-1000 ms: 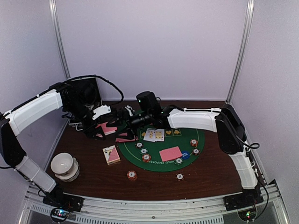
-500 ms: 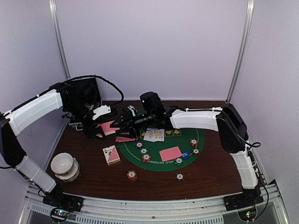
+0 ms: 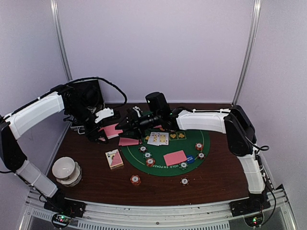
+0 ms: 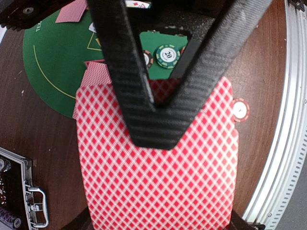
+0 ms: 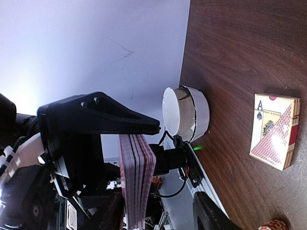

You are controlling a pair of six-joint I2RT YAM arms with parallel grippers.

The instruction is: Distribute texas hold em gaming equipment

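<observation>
Playing cards (image 4: 158,191), pinched as a deck by the left gripper (image 4: 156,125) just beside the green mat (image 3: 191,140), face the spread-fingered right gripper (image 5: 160,212), presumably for drawing one.

The mat (image 3: 191,141) lies at the middle of the tabletop (image 3: 216,177). On its far part lie face-up cards (image 3: 158,138). On its near part lies one face-down card (image 3: 174,157), with chips (image 3: 147,155) to that card's left and right. Two more chips (image 3: 135,179) lie off the mat, toward the near edge. A card box (image 3: 114,158) lies just left of the mat, and a bowl (image 3: 65,170) is at the near-left corner. A deck (image 4: 158,191) hangs in the left gripper (image 4: 156,129) over the far-left tabletop.
</observation>
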